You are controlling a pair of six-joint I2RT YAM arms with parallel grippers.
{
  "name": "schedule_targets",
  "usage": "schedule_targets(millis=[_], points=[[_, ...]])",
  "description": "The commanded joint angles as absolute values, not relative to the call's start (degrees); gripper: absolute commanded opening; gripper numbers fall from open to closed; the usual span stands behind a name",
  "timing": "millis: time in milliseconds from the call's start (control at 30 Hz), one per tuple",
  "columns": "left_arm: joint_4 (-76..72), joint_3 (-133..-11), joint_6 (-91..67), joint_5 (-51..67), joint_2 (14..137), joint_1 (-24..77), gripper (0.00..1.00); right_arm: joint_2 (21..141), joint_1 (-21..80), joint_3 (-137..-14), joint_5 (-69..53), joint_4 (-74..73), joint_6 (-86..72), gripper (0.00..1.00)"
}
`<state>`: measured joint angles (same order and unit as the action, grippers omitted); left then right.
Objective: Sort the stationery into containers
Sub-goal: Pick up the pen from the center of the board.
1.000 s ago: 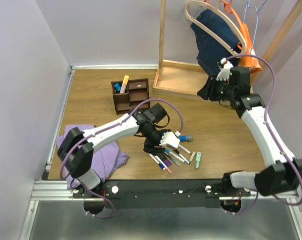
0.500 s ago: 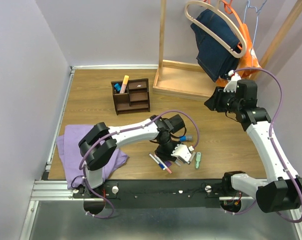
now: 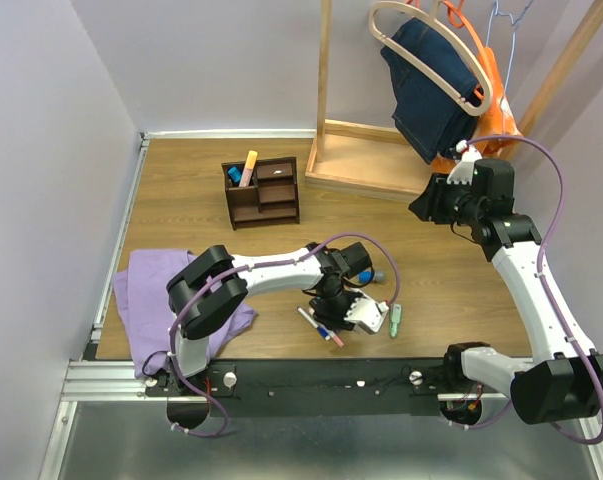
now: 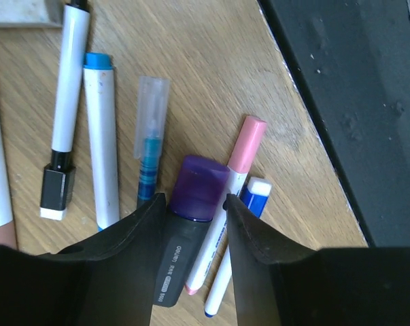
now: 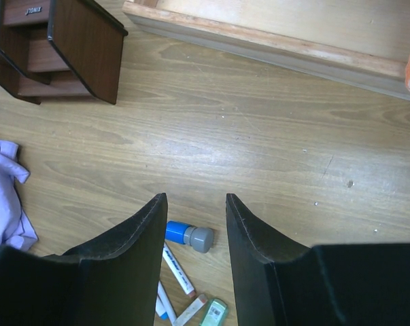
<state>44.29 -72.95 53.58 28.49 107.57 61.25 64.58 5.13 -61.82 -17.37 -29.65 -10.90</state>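
Observation:
The stationery lies in a loose pile (image 3: 321, 325) near the table's front edge. My left gripper (image 4: 195, 198) is down in that pile, its jaws part open on both sides of a black highlighter with a purple cap (image 4: 198, 180), which rests on the wood. A pink-capped white pen (image 4: 247, 139) runs under the right finger. A stubby blue-grey cylinder (image 5: 191, 236) and a pale green piece (image 3: 395, 318) lie nearby. The dark wooden organiser (image 3: 263, 190) stands at the back left holding a yellow highlighter (image 3: 249, 163). My right gripper (image 5: 195, 198) hangs open and empty, high above the table.
A purple cloth (image 3: 171, 290) lies at the front left. The light wooden rack base (image 3: 366, 155) sits at the back, with jeans on hangers (image 3: 431, 70) above it. More pens lie beside my left fingers: a clear-capped blue pen (image 4: 149, 136) and a black-capped marker (image 4: 67, 88).
My left gripper has moved right and nearer over the pile, dropped low, and partly narrowed its jaws around the purple-capped highlighter. The right arm shifted slightly right, then stayed still.

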Motion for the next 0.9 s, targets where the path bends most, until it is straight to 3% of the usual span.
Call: schedule_targets(millis=[0, 433, 633, 867], points=[[39.6, -73.0, 52.2, 26.0, 109.8, 61.7, 0.48, 64.3, 4.6, -61.0, -18.7, -29.0, -10.8, 0.48], [38.5, -69.7, 52.3, 24.6, 110.4, 61.8, 0.49, 62.3, 4.0, -58.7, -19.2, -28.7, -12.8, 0.48], [38.0, -67.7, 51.7, 24.3, 109.8, 61.8, 0.43, 62.4, 3.9, -58.4, -19.5, -28.1, -13.2, 0.48], [44.3, -69.0, 48.8, 26.1, 101.7, 61.3, 0.12, 63.5, 3.9, -61.0, -19.8, -29.0, -13.3, 0.47]])
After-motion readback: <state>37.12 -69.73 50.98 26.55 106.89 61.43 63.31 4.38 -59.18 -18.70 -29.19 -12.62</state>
